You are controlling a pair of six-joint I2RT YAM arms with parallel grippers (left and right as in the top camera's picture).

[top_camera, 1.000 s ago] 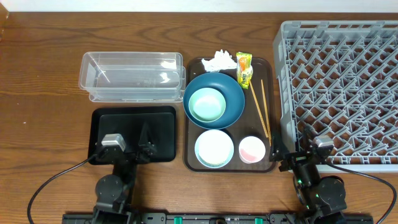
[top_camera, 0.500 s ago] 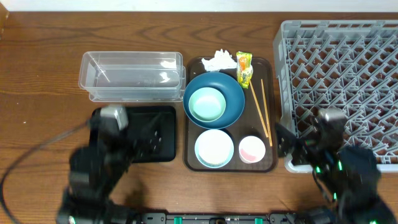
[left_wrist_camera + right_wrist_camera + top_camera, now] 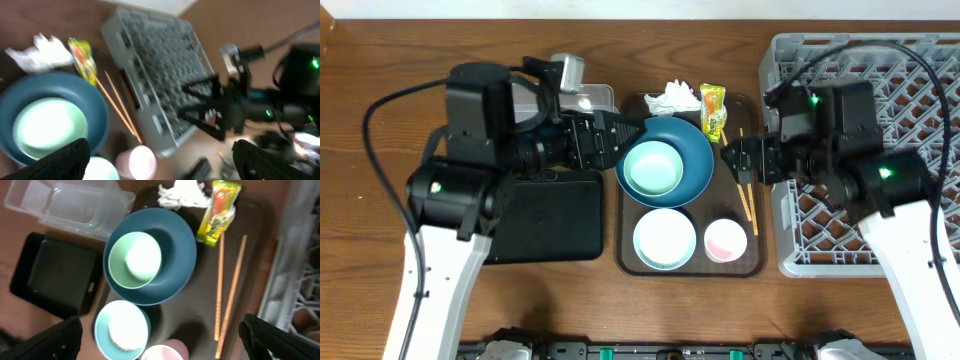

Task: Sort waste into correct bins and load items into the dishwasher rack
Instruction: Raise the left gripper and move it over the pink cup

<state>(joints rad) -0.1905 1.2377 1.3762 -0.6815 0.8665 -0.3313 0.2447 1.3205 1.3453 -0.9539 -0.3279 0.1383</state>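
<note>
Now both arms have swung up from the desk's near edge: the left gripper (image 3: 623, 136) and right gripper (image 3: 733, 162), jaws spread and empty, flank the dark blue bowl (image 3: 692, 152) on the brown tray's (image 3: 717, 203) far half.

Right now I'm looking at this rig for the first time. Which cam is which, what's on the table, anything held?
These are two robot arms at a wooden table, each ending in a two-finger gripper. The wide picture comes from a fixed camera overhead. The other two come from a camera on each wrist, with that arm's own dark fingers in the bottom corners.

The left gripper and right gripper hang open above the two sides of a brown tray, holding nothing.

On that tray are a blue bowl with a mint bowl inside, a white bowl, a pink-lined cup, a tissue, a wrapper and chopsticks. To its left are a clear tub and a black tray; to its right is a grey rack.
</note>
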